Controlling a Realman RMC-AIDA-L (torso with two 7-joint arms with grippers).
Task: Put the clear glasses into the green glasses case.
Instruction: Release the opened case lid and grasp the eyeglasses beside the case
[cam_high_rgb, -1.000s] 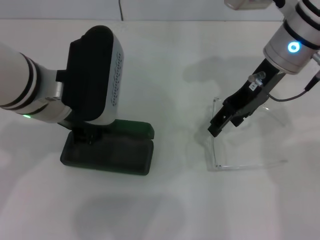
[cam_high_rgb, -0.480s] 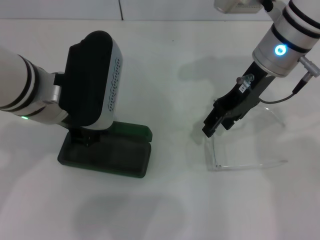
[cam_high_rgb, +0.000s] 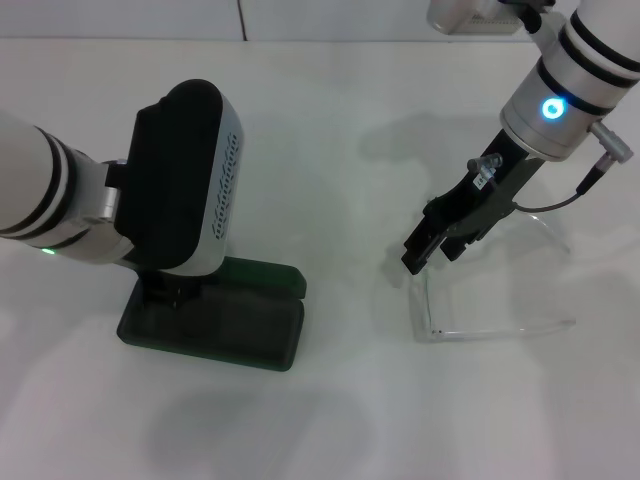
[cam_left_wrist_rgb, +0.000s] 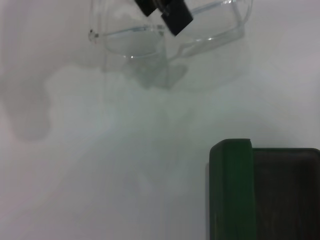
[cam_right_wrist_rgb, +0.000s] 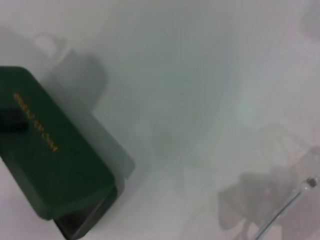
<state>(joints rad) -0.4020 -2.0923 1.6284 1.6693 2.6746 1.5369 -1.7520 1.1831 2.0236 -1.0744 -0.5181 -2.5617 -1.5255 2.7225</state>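
The green glasses case (cam_high_rgb: 232, 325) lies at the left, its lid tilted up over the base in the right wrist view (cam_right_wrist_rgb: 55, 150). My left gripper (cam_high_rgb: 165, 285) reaches down onto the case's left end, mostly hidden under the wrist housing; a black finger shows on the lid. The case follows this gripper, so it is held. The clear glasses (cam_high_rgb: 432, 305) lie at the right with their arms pointing right. My right gripper (cam_high_rgb: 428, 255) hangs over the front frame, fingers slightly apart on either side of its top rim, also seen from the left wrist (cam_left_wrist_rgb: 159, 9).
The white table (cam_high_rgb: 340, 150) holds nothing else in view. A stretch of bare surface separates the case from the glasses. The right arm's cable (cam_high_rgb: 560, 200) loops above the glasses' far arm.
My right gripper has shifted a little left over the glasses' front, while the glasses stayed put. The left gripper and the case have slid slightly toward the near edge.
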